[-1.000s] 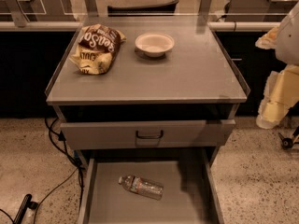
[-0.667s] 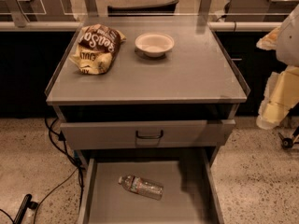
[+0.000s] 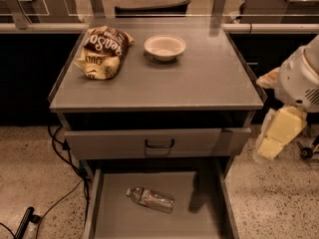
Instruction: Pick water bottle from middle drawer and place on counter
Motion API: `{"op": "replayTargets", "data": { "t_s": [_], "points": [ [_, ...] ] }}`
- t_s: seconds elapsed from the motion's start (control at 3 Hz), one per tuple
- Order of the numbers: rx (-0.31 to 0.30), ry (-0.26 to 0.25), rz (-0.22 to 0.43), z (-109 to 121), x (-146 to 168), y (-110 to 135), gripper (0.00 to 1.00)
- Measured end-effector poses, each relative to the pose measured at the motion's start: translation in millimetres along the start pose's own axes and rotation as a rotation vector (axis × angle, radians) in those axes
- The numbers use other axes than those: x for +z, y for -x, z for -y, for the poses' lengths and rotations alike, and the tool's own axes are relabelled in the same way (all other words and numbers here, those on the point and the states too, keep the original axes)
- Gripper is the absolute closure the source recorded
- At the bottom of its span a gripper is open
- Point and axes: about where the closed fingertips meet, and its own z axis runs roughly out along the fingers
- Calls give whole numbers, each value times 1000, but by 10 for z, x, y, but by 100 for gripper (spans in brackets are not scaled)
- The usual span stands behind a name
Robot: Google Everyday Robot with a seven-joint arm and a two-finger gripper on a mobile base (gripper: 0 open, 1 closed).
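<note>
The water bottle [image 3: 150, 199] lies on its side on the floor of the open middle drawer [image 3: 199, 218], its white cap pointing left. The drawer is pulled out below the grey drawer front with the dark handle [image 3: 159, 143]. The counter [image 3: 199, 78] is the flat grey top above. My gripper [image 3: 271, 146] hangs beside the cabinet's right side, at about the height of the drawer front. It is well to the right of the bottle and above it, and holds nothing that I can see.
A brown and yellow chip bag [image 3: 102, 51] lies at the counter's back left. A white bowl [image 3: 165, 47] stands at the back middle. Black cables [image 3: 60, 148] run over the speckled floor left of the cabinet. A railing and chair back [image 3: 152, 8] stand behind.
My arm and gripper have moved down and a little left along the cabinet's right side. The bottle, bag and bowl have not moved.
</note>
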Motion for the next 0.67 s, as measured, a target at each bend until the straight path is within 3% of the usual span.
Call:
{"op": "replayTargets", "data": {
  "t_s": [0.67],
  "points": [
    [19,145,97,-263,887,36,0]
  ]
}}
